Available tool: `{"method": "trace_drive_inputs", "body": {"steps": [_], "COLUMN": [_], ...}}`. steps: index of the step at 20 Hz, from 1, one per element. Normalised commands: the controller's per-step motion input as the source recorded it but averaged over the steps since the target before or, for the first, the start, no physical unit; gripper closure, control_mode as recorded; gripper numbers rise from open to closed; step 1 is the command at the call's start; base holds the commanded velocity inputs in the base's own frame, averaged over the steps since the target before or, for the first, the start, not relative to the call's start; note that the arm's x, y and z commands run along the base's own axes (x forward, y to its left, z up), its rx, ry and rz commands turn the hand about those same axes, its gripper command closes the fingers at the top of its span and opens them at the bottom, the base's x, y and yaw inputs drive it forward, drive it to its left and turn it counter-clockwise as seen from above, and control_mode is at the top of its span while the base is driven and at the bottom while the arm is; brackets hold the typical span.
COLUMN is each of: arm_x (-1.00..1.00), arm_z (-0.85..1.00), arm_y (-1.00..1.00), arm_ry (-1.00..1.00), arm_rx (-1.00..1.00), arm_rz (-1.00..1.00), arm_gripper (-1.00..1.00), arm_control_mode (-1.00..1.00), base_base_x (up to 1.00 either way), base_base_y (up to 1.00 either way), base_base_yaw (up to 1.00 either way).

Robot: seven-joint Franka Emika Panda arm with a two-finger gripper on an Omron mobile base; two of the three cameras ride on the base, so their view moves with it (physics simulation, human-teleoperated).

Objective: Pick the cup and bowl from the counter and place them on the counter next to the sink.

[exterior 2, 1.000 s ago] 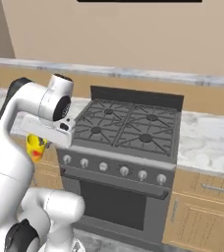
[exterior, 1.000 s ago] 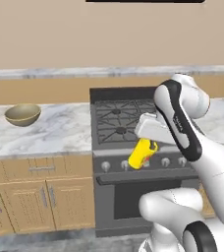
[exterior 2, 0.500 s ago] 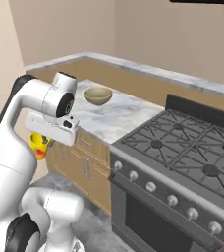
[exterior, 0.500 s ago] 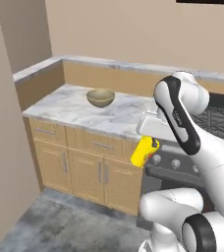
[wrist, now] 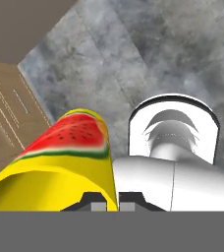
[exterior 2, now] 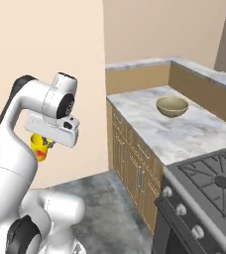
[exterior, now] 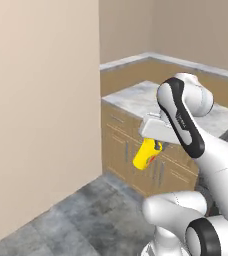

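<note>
My gripper is shut on the yellow cup, which hangs tilted below the hand, out over the floor in front of the cabinets. From the right base the cup peeks out under the white hand. In the hand view the cup lies close along the fingers, a red watermelon slice on its side, with my gripper pinched on its rim. The olive-tan bowl stands upright on the white marble counter, far from the gripper. The sink is out of view.
A tall beige wall stands close on the left. Light wooden cabinets run under the counter. The black stove sits at the lower right. Grey stone floor lies open below the hand.
The base has turned and the whole scene has swept across both views; the beige wall now stands close. The cup stays gripped in the same pose under the hand.
</note>
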Motion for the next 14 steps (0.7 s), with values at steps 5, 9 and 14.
{"method": "trace_drive_inputs", "body": {"steps": [5,9,14], "arm_x": [0.00,0.00,0.00], "arm_z": [0.00,0.00,0.00], "arm_y": [0.00,0.00,0.00], "arm_ry": [0.00,0.00,0.00], "arm_rx": [0.00,0.00,0.00], "arm_rz": [0.00,0.00,0.00], "arm_gripper": [1.00,1.00,1.00], "arm_control_mode": [1.00,1.00,1.00], "base_base_x": [-0.11,-0.11,-0.13], "base_base_y": [0.22,0.21,0.20], "base_base_yaw": [0.71,0.72,0.72]}}
